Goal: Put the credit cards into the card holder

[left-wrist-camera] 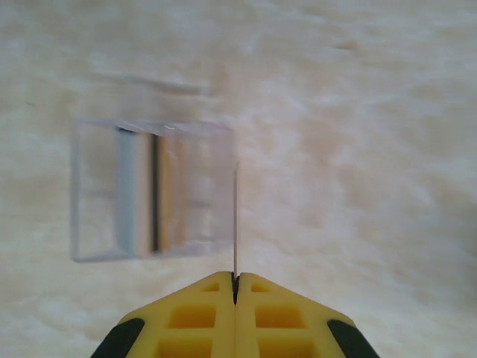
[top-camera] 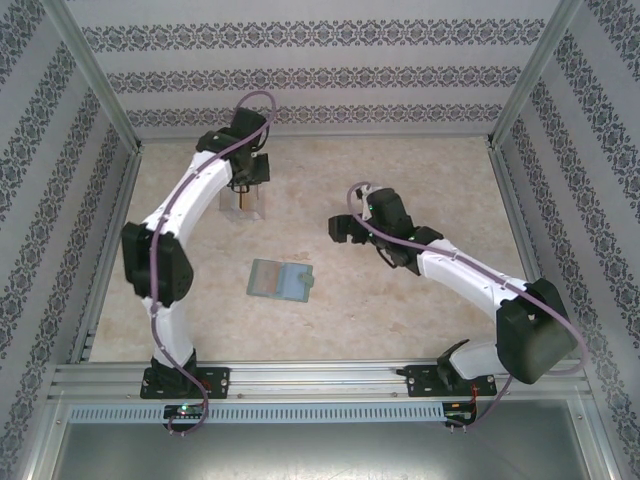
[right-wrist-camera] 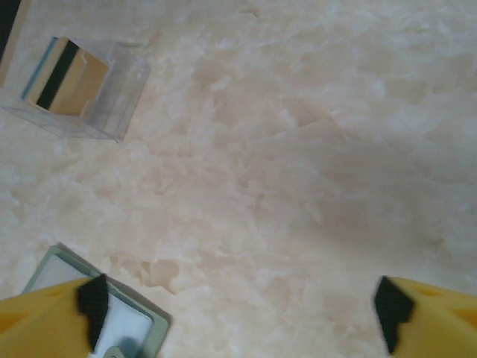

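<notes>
Pale, marbled cream covered the table (top-camera: 400,170), and walls (top-camera: 300,80) papered in grey patterned bands closed it in on three sides. Toward the far left of the surface stood a clear stand (left-wrist-camera: 93,194), a box-like thing of transparent plastic. Upright inside it were several credit cards (left-wrist-camera: 141,190): a grey-blue one, one with a dark stripe and a tan one, pressed close together.

The left gripper (left-wrist-camera: 235,282) hung over the stand with its yellow fingers clenched tight together. Pinched between them was a single credit card (left-wrist-camera: 235,216), seen edge-on from the wrist as a thin upright line. Its colour could not be told from that edge. It ran right along the stand's right-hand wall, and whether it touched that wall, or sat inside or outside it, could not be told.

The card holder (top-camera: 281,281) lay flat near the middle of the table, well apart from the stand and nearer the arm bases. It was sage-green with a grey-blue tint and spread open, a paler panel showing on one side.

The right gripper (right-wrist-camera: 240,306) hovered above bare table to the right of the holder and farther back. Its fingers (right-wrist-camera: 52,313) were spread wide and grasped nothing, with one corner of the holder showing just beside its left finger
</notes>
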`<state>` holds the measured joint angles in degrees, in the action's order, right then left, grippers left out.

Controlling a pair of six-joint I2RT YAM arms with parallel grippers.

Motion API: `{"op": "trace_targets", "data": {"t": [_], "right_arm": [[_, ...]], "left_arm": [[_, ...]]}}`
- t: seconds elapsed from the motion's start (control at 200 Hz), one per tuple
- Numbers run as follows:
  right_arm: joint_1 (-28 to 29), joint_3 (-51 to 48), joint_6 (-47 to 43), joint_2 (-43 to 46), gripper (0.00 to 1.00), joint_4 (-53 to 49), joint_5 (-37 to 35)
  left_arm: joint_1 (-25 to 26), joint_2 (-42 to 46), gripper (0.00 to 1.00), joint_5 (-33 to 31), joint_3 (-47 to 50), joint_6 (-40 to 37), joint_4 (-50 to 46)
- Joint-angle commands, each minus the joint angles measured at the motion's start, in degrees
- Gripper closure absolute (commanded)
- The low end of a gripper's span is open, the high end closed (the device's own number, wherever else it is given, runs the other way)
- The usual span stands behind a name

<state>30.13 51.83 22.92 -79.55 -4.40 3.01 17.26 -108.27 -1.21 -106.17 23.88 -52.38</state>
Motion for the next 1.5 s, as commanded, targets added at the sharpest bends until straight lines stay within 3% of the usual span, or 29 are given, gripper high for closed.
{"op": "trace_targets", "data": {"t": [0.0,0.14,0.24,0.405,0.525,0.704,1.024,1.124,1.234,1.309,1.379,1.494], "right_arm": [[-3.9,3.2,4.7,-0.3,0.03,6.6,11.6],[-8.1,2.3,13.0,-1.9,0.10,16.1,25.9],[-10.7,-1.6,21.7,-4.6,0.17,31.5,37.4],[-15.0,-5.7,36.7,-10.0,0.25,51.5,43.2],[-15.6,-6.9,45.1,-15.3,0.33,60.7,45.0],[-14.7,-10.0,56.4,-24.0,0.37,76.6,46.2],[-11.0,-8.3,57.6,-25.0,0.41,78.7,46.4],[-10.0,-7.3,58.7,-26.2,0.58,80.3,47.2],[-9.5,-7.3,58.4,-26.3,0.84,80.4,46.3],[-9.2,-7.1,58.3,-26.3,0.93,80.3,46.4],[-9.0,-7.0,57.5,-26.6,1.00,79.6,47.1],[-8.4,-8.0,58.0,-27.4,1.00,79.9,46.6]], "left_arm": [[0.4,7.7,0.95,18.5,8.6,4.9,11.7],[0.4,10.2,0.95,32.1,12.6,5.8,18.3],[0.5,10.8,0.96,39.5,19.0,8.6,27.8],[0.8,8.2,0.96,53.7,25.9,20.4,46.5],[1.2,8.8,0.96,54.4,29.7,24.1,53.7],[1.3,11.6,0.96,54.0,35.1,25.8,59.2],[1.5,11.3,0.96,53.4,34.2,21.3,52.5],[1.4,11.2,0.96,53.5,34.4,21.2,52.8],[1.4,10.9,0.95,54.2,34.4,21.2,52.6],[1.4,11.1,0.95,53.8,34.7,21.1,51.9],[1.3,10.8,0.87,53.2,34.9,20.9,51.2],[0.8,10.8,0.50,52.5,35.1,21.0,49.6]]}}
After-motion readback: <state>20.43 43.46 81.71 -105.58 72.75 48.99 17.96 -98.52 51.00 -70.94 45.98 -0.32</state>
